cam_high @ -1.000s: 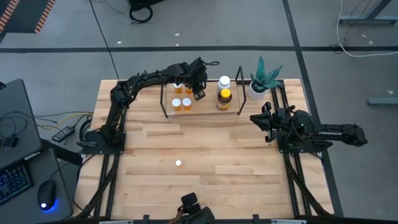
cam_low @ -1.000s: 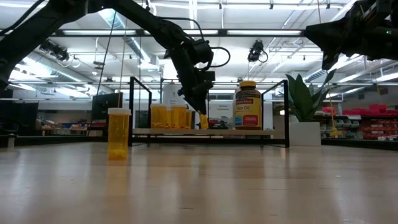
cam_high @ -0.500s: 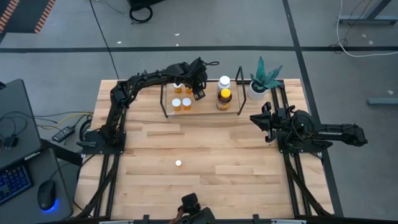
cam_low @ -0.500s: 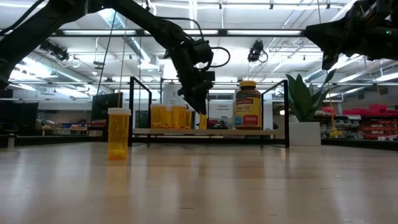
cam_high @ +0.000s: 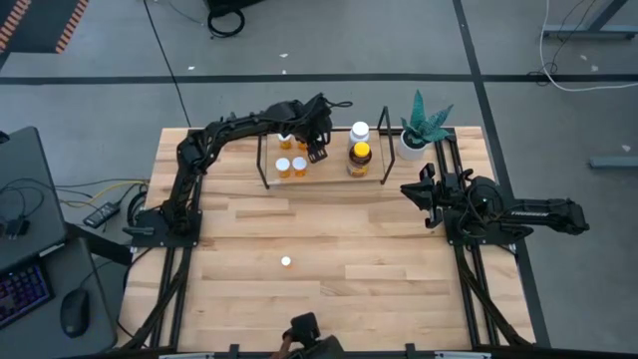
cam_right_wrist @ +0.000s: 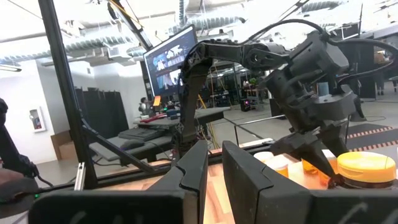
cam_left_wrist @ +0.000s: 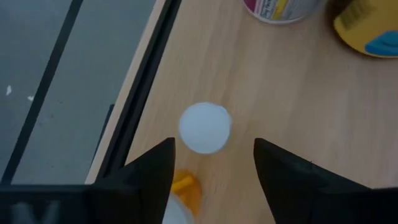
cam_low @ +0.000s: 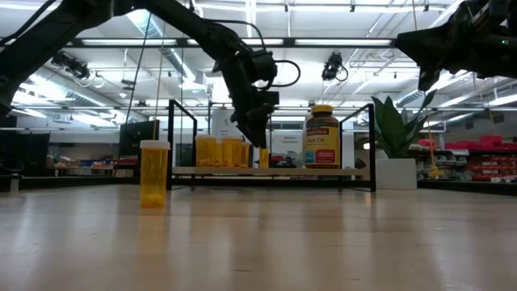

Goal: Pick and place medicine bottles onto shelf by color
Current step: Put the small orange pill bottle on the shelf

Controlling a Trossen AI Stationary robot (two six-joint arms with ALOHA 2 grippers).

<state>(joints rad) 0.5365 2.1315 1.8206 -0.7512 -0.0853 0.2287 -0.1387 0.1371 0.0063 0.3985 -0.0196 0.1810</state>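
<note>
The left arm reaches from the tabletop's left edge across to the shelf (cam_high: 324, 172) at the far edge, its wrist bent down. The left gripper (cam_high: 317, 150) hangs over the shelf board with fingers apart around a white-capped orange bottle (cam_left_wrist: 205, 127) standing upright below; whether they touch it is hard to tell. Four more orange bottles (cam_high: 291, 167) stand at the shelf's left end, partly hidden by the arm. The amber bottle (cam_high: 360, 158) and white bottle (cam_high: 359, 131) stand at its right end. One orange bottle (cam_high: 286, 262) stands alone mid-tabletop. The right arm rests folded by the right edge, its gripper (cam_high: 424, 194) nearly closed on nothing.
</note>
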